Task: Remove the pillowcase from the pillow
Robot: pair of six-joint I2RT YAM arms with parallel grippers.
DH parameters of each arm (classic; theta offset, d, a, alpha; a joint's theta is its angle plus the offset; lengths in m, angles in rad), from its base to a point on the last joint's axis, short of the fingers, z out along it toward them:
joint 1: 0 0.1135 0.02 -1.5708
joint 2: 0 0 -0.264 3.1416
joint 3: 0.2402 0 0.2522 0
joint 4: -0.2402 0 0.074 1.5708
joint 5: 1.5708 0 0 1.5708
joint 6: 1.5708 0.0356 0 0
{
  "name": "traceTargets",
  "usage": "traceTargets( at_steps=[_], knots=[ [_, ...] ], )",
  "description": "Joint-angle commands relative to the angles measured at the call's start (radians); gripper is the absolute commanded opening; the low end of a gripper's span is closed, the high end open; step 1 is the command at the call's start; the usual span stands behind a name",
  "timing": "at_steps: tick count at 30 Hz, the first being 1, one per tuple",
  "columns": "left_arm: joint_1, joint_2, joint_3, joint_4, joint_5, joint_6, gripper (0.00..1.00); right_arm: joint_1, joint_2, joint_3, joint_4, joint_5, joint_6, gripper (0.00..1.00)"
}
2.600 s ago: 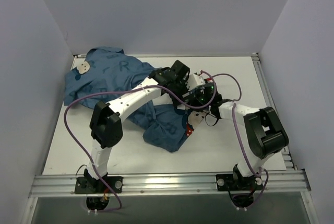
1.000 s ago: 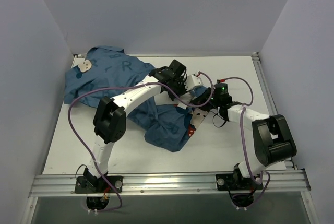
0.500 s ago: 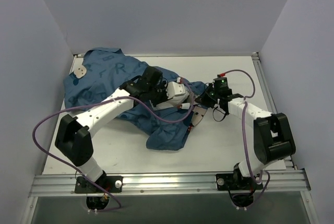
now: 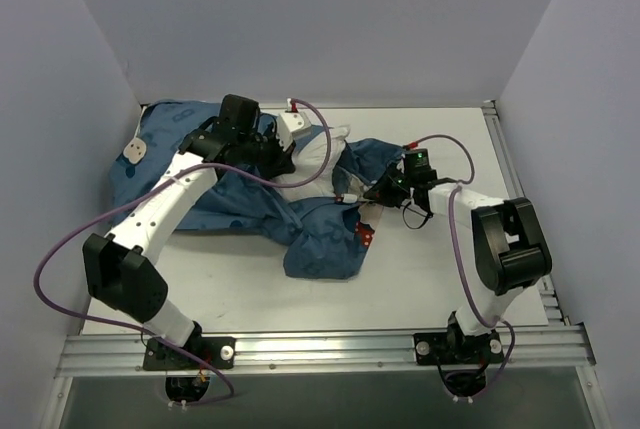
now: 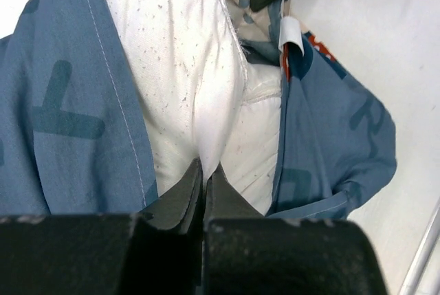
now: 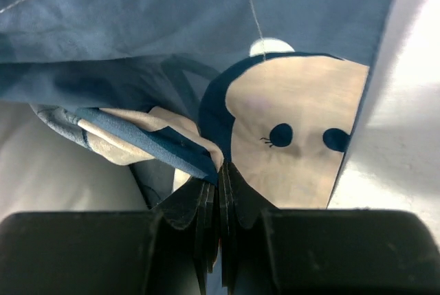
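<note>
The blue pillowcase (image 4: 235, 204) lies crumpled across the left and middle of the table, its beige mouse face (image 6: 295, 130) close in the right wrist view. A strip of the white pillow (image 4: 322, 157) shows at its open end. My left gripper (image 4: 283, 156) is shut on a fold of the pillow (image 5: 199, 82), with pillowcase (image 5: 62, 102) on both sides of it. My right gripper (image 4: 370, 194) is shut on the pillowcase's edge (image 6: 148, 140), to the right of the left gripper. The cover is stretched between the two grippers.
Grey walls close in the table on the left, back and right. The white tabletop (image 4: 450, 259) is bare to the right and front of the fabric. A metal rail (image 4: 320, 349) runs along the near edge, with both arm bases on it.
My left gripper has drawn back and to the left with the white pillow fold, exposing more pillow at the opening. The right gripper has stayed near the centre, holding the pillowcase edge.
</note>
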Motion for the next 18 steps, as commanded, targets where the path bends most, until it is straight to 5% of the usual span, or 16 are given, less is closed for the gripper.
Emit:
traceTargets(
  at_steps=[1, 3, 4, 7, 9, 18],
  knots=[
    [0.053, -0.05, 0.136, 0.031, -0.037, -0.149, 0.02, -0.03, -0.024, 0.043, -0.066, 0.151, -0.129, 0.0],
    [0.04, -0.024, 0.174, 0.096, -0.076, -0.221, 0.02, -0.01, -0.05, 0.11, -0.111, 0.145, -0.17, 0.0],
    [0.032, 0.006, 0.188, 0.12, -0.096, -0.244, 0.02, 0.013, -0.083, 0.138, -0.134, 0.145, -0.216, 0.22],
    [0.003, 0.062, 0.24, 0.139, -0.182, -0.269, 0.02, 0.045, -0.171, 0.252, -0.231, 0.171, -0.291, 0.6],
    [-0.011, 0.082, 0.254, 0.148, -0.208, -0.281, 0.02, 0.086, -0.234, 0.303, -0.324, 0.183, -0.322, 0.72],
    [-0.052, 0.158, 0.329, 0.162, -0.257, -0.306, 0.02, 0.349, -0.315, 0.301, -0.296, 0.217, -0.201, 0.81]
  ],
)
